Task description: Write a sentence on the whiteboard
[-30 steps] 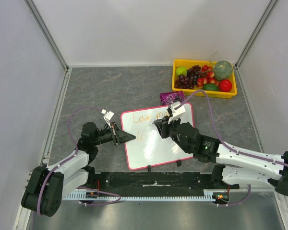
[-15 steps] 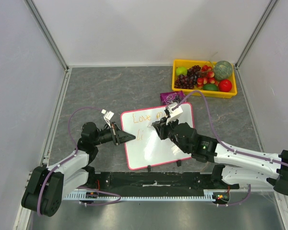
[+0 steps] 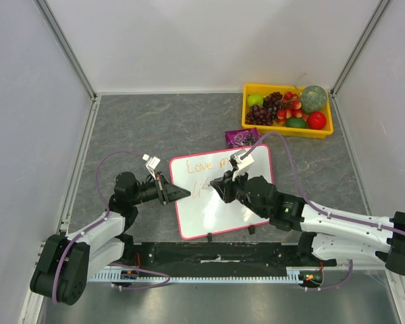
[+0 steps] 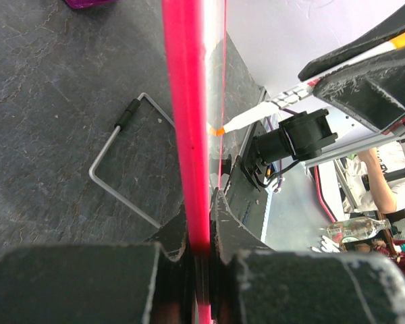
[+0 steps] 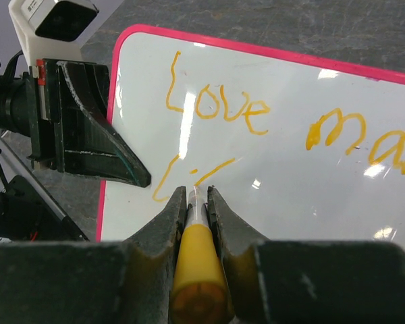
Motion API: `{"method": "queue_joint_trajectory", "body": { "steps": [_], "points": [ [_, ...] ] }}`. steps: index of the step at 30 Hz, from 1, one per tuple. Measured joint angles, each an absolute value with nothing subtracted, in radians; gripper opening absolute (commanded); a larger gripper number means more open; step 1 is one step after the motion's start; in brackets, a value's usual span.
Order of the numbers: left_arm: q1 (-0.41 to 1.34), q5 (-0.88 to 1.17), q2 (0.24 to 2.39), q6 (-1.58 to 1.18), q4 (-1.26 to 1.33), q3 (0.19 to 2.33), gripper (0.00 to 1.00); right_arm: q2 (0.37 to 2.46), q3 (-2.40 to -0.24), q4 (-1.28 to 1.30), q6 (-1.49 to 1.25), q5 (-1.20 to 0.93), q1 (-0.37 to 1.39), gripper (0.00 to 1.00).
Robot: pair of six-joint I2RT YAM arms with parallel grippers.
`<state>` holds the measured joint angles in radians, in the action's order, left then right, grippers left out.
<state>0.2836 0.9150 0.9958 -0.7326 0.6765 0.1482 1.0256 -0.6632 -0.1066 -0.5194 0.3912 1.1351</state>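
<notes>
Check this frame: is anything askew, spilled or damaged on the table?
Nothing spilled or damaged. The whiteboard sits skewed to the table edge, pinched at its left frame by the left gripper, and the orange sentence wobbles unevenly; neither looks like a fault.

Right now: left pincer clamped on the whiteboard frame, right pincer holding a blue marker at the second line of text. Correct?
Not quite: the marker is orange, not blue, as the right wrist view shows. The rest holds: left pincer clamped on the whiteboard frame, right pincer holding the marker at the second line of the sentence.
</notes>
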Motion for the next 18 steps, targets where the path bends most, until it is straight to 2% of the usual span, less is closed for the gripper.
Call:
{"method": "queue_joint_trajectory", "body": {
  "steps": [18],
  "points": [
    [0.284, 0.916, 0.997, -0.732, 0.679, 0.148, 0.02, 0.973, -0.591, -0.095, -0.551, 0.273, 1.135, 0.0]
  ]
}}
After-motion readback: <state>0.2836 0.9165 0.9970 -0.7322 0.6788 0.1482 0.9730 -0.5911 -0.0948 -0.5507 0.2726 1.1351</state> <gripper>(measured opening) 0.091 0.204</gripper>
